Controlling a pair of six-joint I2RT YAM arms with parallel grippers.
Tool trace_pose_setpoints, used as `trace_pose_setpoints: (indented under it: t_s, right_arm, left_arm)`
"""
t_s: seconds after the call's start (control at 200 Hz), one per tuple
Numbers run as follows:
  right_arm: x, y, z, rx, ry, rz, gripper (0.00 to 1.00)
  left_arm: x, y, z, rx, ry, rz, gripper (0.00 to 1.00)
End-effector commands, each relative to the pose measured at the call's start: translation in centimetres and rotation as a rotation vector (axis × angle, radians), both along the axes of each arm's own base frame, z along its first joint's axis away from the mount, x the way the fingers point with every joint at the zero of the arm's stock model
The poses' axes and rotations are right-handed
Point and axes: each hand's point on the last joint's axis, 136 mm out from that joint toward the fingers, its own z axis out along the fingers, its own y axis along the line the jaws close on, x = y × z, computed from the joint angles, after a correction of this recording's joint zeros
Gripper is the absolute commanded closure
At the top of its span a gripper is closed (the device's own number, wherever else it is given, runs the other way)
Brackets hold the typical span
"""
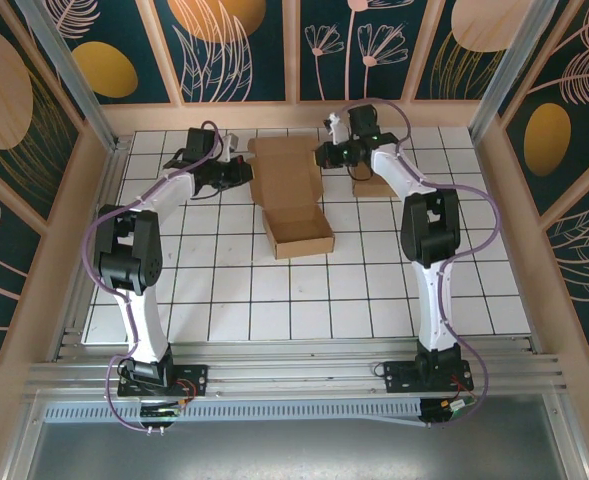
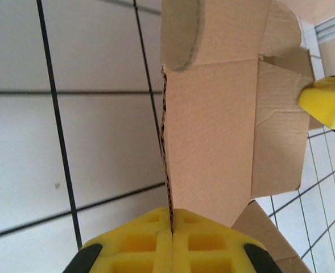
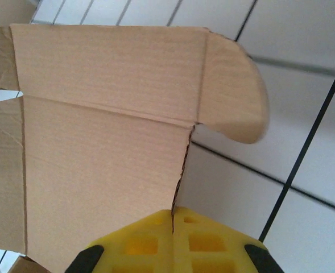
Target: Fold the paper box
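The paper box [image 1: 292, 205] lies open on the white, black-gridded counter [image 1: 374, 290], towards its far side and about midway across. Its shallow tray end sits nearer the arm bases, and its flat lid panel stretches away towards the back wall. Seen from the left wrist, the box [image 2: 213, 125] shows plain corrugated brown card with a fold line and a rounded tab at the corner. From the right wrist the same box [image 3: 99, 142] shows a matching rounded tab past a crease. At the box's left side, along the far panel, the left end effector [image 1: 242, 172] has hold of the edge. Up close, that end effector [image 2: 172, 219] has its yellow pads pressed together on the thin edge of the card, with no gap between them. On the opposite side of the box, the right end effector [image 1: 326, 155] grips the right edge of the same far panel. Its own camera shows this end effector [image 3: 173, 219] clamped on the cardboard edge too, pads meeting around it. Just right of the box, under the right arm, a smaller brown piece [image 1: 374, 185] lies on the counter, though I cannot tell what it is. Beyond the box, patterned dark panels [image 1: 234, 50] with leaf and flower shapes wall in the counter.
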Motion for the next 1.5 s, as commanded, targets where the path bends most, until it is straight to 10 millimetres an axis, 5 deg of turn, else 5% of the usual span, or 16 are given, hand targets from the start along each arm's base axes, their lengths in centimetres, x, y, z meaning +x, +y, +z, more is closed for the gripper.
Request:
trace_pose_setpoints:
  t_s: [0.0, 0.125, 0.38, 0.591, 0.826, 0.976, 1.306, 1.491]
  right_arm:
    - [0.0, 1.5, 7.6, -0.032, -0.255, -0.058, 0.95]
    - [-0.9, 2.3, 9.5, -0.103, -0.471, -0.128, 0.98]
    - [-8.0, 3.4, 6.7, -0.151, -0.785, -0.228, 0.94]
    - [-11.4, 1.7, 6.8, -0.233, -0.711, -0.211, 0.46]
    - [-15.7, -0.3, 13.6, -0.304, -0.797, -0.058, 0.09]
    - [-14.6, 0.2, 15.6, -0.419, -0.833, 0.225, 0.06]
    - [-10.6, 1.4, 11.2, -0.539, -0.684, 0.63, 0.1]
    - [-8.9, 2.2, 9.9, -0.529, -0.622, 0.678, 0.28]
  left_arm:
    - [2.1, 0.1, 6.0, 0.01, -0.255, -0.014, 1.0]
    - [1.6, -0.3, 8.3, 0.021, -0.465, -0.052, 1.0]
    - [-3.6, -3.0, 9.1, 0.084, -0.876, -0.179, 1.0]
    - [-5.4, -3.3, 8.3, 0.089, -0.968, -0.177, 1.0]
    - [-6.6, -3.9, 8.5, 0.106, -1.047, -0.232, 1.0]
    - [-6.7, -4.2, 8.2, 0.137, -1.072, -0.264, 1.0]
    - [-7.1, -4.5, 7.8, 0.17, -1.107, -0.309, 1.0]
    - [-7.0, -4.6, 7.4, 0.196, -1.119, -0.324, 1.0]
